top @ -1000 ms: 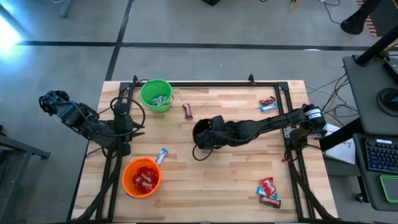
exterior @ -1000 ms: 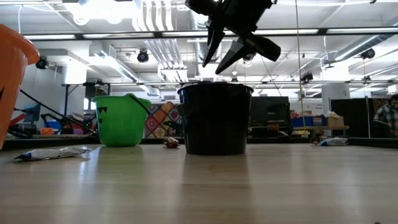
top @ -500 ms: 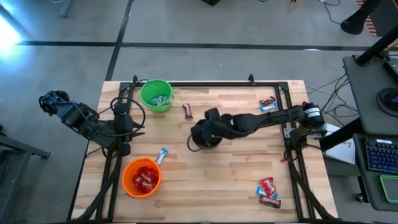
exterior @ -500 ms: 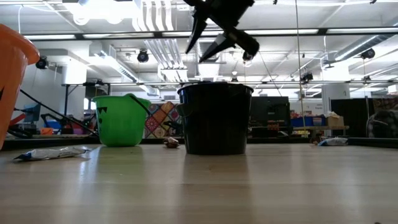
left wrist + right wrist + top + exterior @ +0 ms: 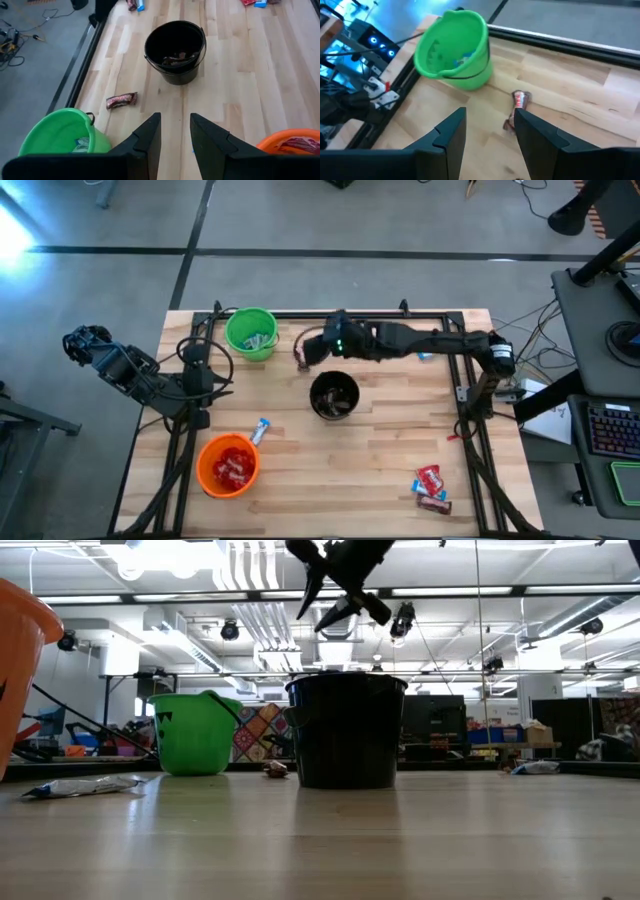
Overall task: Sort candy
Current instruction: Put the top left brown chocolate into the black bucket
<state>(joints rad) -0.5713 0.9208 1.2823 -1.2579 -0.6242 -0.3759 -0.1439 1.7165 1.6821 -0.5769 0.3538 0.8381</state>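
Broadly, the wooden table (image 5: 380,470) carries everything, and the black cup (image 5: 334,396) near its middle serves as the landmark. Reaching across from the far-right side of that cup, the right arm ends in the right gripper (image 5: 308,352), which hangs above the table just beyond the cup on its far-left side, fingers spread apart and empty; in the right wrist view the dark brown candy (image 5: 517,106) lies on the wood between those two fingers (image 5: 451,135). The left arm waits well to the left of the black cup, off the table's left edge, and the left gripper (image 5: 175,137) shows a narrow gap between its fingers with nothing in it. A green cup (image 5: 250,333) stands to the far left of the black cup, with a wrapper or two inside. An orange cup (image 5: 229,465) stands to the near left of the black cup, holding red candies (image 5: 233,469). Inside the black cup lie dark brown wrappers (image 5: 175,58). A blue-and-white candy (image 5: 261,430) lies just beside the orange cup, toward the black cup. To the near right of the black cup sits a small cluster of candies (image 5: 431,487), red, blue and brown together. To its far right, partly hidden by the right arm, lie a dark brown candy (image 5: 431,342) and a blue one beside it.
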